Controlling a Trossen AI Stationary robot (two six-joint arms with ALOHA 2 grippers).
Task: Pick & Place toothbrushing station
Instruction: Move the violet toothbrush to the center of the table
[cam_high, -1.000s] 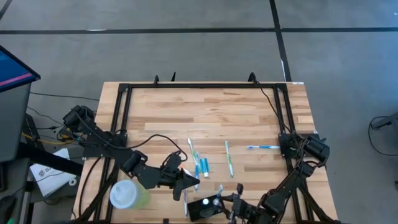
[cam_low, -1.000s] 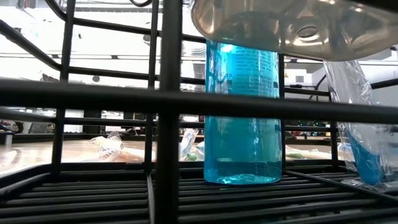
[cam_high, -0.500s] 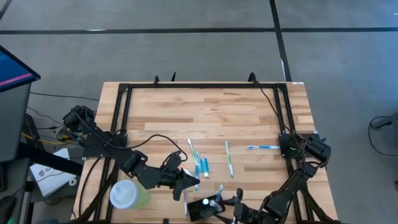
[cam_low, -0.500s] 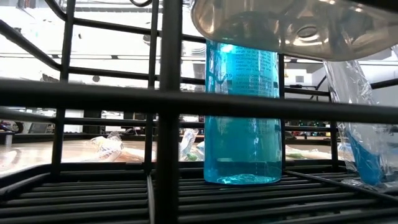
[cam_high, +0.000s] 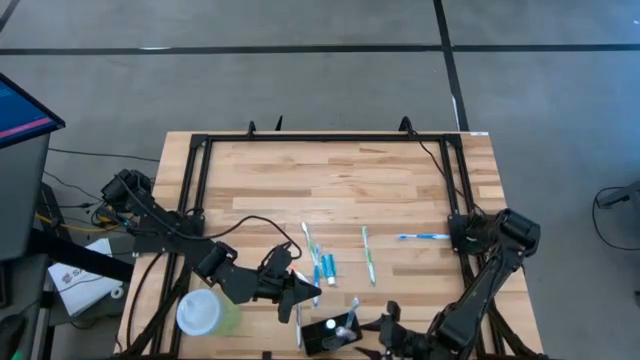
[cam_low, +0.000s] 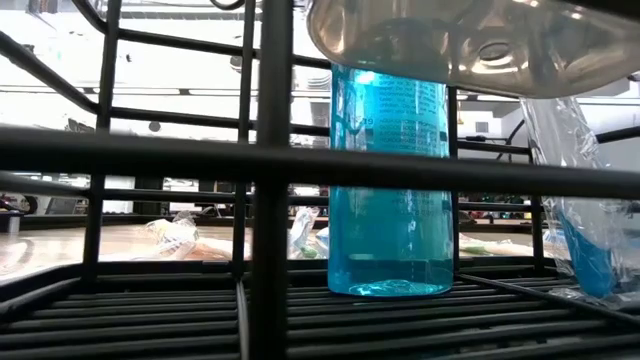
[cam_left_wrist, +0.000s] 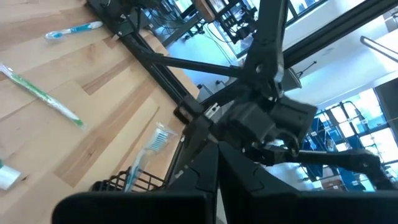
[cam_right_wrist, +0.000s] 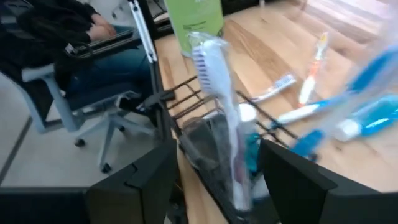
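Near edge of the worktop (cam_high: 400, 180): I see the holder (cam_high: 328, 335), black, with a brush (cam_right_wrist: 217, 81) upright in it. My right gripper (cam_high: 385, 322) is just beside it, fingers apart, nothing held. My left gripper (cam_high: 310, 292) is just behind the holder, fingers together. Green cup (cam_high: 205, 312) at the near left corner. Mid-worktop: brushes and tubes (cam_high: 323, 265) lying flat. Toward the right edge: one blue brush (cam_high: 425, 237).
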